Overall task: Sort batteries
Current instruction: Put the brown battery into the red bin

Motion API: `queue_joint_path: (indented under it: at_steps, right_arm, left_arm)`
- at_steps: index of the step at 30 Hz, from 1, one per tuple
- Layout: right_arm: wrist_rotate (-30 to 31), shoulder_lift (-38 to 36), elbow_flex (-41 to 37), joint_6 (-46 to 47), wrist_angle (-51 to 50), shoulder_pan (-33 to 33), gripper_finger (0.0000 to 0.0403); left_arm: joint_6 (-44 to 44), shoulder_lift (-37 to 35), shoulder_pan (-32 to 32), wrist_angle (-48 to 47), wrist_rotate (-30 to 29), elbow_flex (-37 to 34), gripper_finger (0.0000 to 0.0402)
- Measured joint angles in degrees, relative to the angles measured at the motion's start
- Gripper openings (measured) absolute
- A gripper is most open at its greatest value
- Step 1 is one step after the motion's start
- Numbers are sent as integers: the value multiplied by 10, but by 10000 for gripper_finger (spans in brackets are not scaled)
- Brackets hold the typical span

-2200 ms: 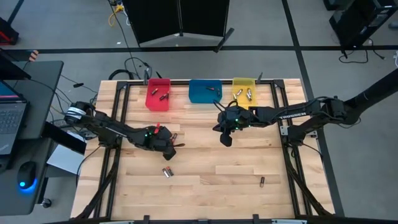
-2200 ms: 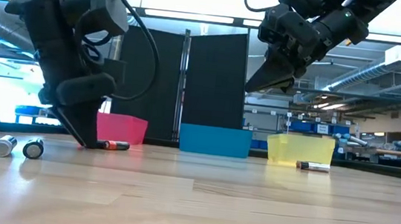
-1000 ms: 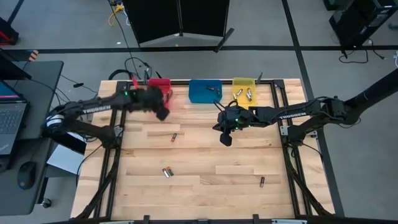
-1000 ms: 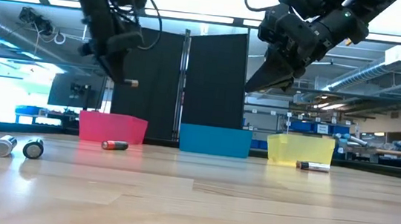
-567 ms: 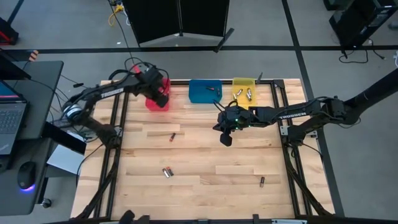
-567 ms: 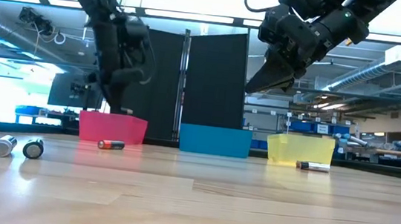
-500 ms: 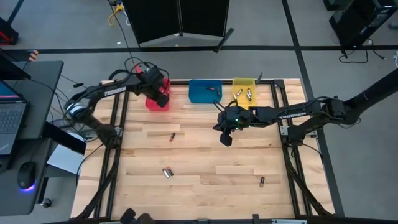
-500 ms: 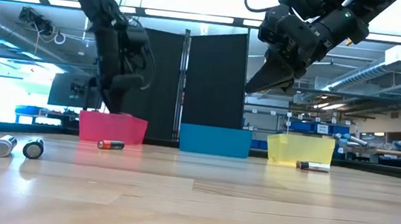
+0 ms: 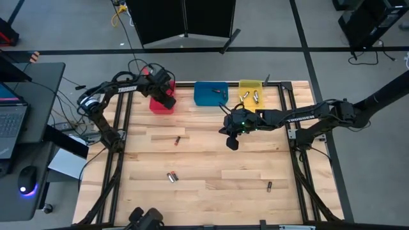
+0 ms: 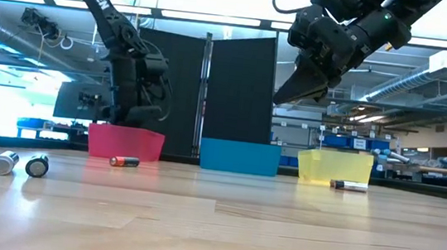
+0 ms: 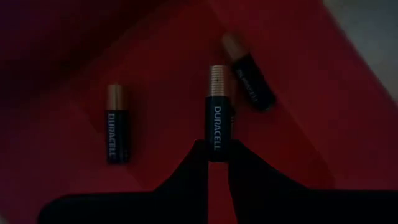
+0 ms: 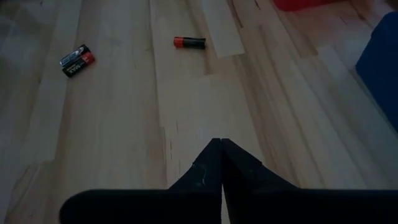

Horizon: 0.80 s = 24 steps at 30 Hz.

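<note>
My left gripper hangs over the red bin at the table's far left, shut on a black-and-copper battery. Two more batteries lie on the red bin's floor. My right gripper hovers shut and empty above the table's middle, right of centre. Loose batteries lie on the wood: one near the centre left, a pair nearer the front, and one at the front right. My left gripper pinches the battery's black end between its two fingertips. The battery sticks out past the tips in line with the fingers, copper end leading. The fingers point down into the red bin; the low view's bin wall hides whether the battery touches the floor.
A blue bin and a yellow bin, each with batteries in it, stand beside the red one along the far edge. Bare wood lies between the loose batteries. Something dark shows at the near edge.
My left gripper has carried the battery toward the far edge, up from the wood at the table's left part to just over the red bin, and stays shut on it. My right gripper has kept still.
</note>
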Motion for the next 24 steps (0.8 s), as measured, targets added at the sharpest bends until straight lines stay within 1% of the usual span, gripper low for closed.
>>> queue_joint_path:
  at_steps: [5,9,14,16,21,24]
  right_arm:
    - [0,0,0,0,0,0,14]
    - [0,0,0,1,0,0,20]
    - [0,0,0,0,0,0,10]
    - [0,0,0,0,0,0,10]
    - [0,0,0,0,-1,0,21]
    - [0,0,0,0,-1,0,20]
  left_arm:
    - [0,26,2,3,-3,20,39]
    - [2,34,2,3,-4,29,39]
    - [2,34,2,2,-5,29,39]
    - [2,34,2,1,-5,29,52]
    - [11,35,2,-1,-4,28,101]
    - [12,36,2,0,-5,28,113]
